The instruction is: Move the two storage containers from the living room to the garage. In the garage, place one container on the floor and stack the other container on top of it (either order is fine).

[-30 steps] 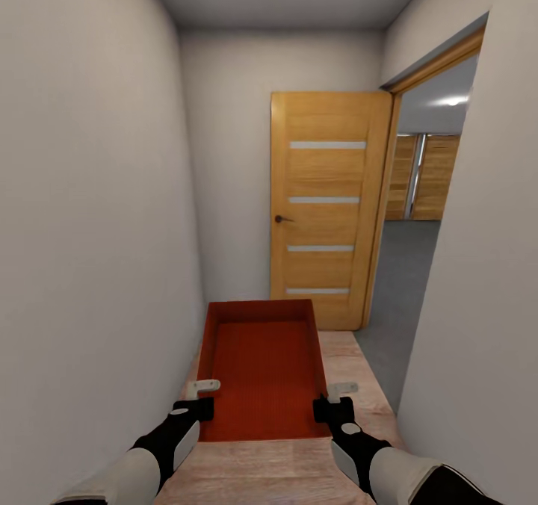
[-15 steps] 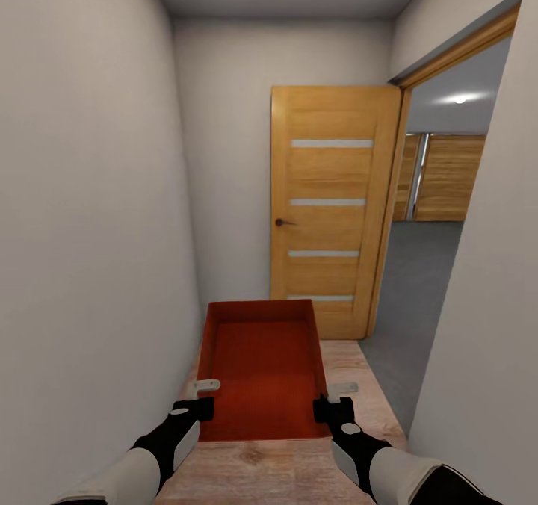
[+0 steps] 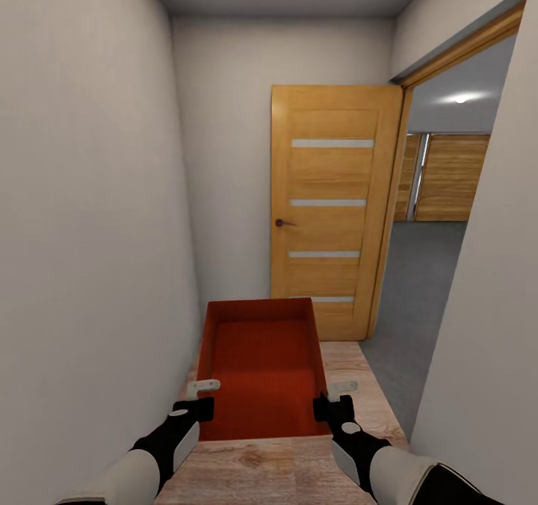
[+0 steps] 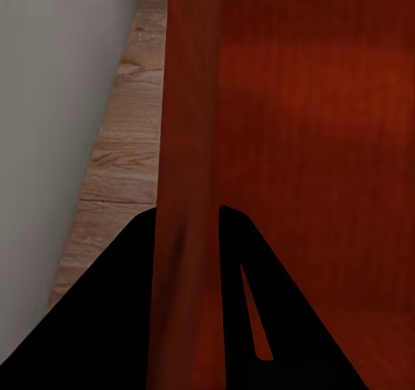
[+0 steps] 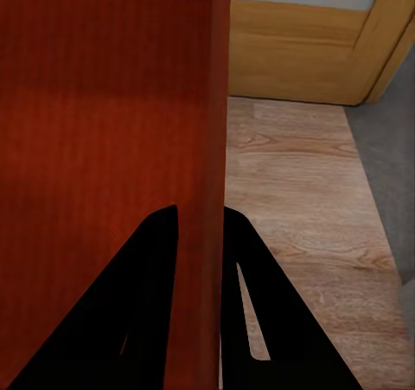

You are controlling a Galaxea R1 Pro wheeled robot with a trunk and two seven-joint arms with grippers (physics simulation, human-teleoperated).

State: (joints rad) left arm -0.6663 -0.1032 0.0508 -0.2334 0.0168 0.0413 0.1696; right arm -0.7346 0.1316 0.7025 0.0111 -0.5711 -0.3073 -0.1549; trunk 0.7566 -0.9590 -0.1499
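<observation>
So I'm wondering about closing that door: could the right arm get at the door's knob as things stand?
Probably not: the right gripper is clamped on the container wall, as is the left gripper, and the knob sits well beyond the bin.

Light wood plank floor [image 3: 359,385] — meets grey floor [image 3: 418,296] past the doorway.

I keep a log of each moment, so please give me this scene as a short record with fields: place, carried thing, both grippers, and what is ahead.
place: narrow corridor with white walls and light wood plank floor
carried thing: one orange-red storage container, open top, nothing inside
left gripper: shut on the container's left wall
right gripper: shut on the container's right wall
ahead: wooden door standing open
right of the door: doorway to a room with grey floor
</observation>
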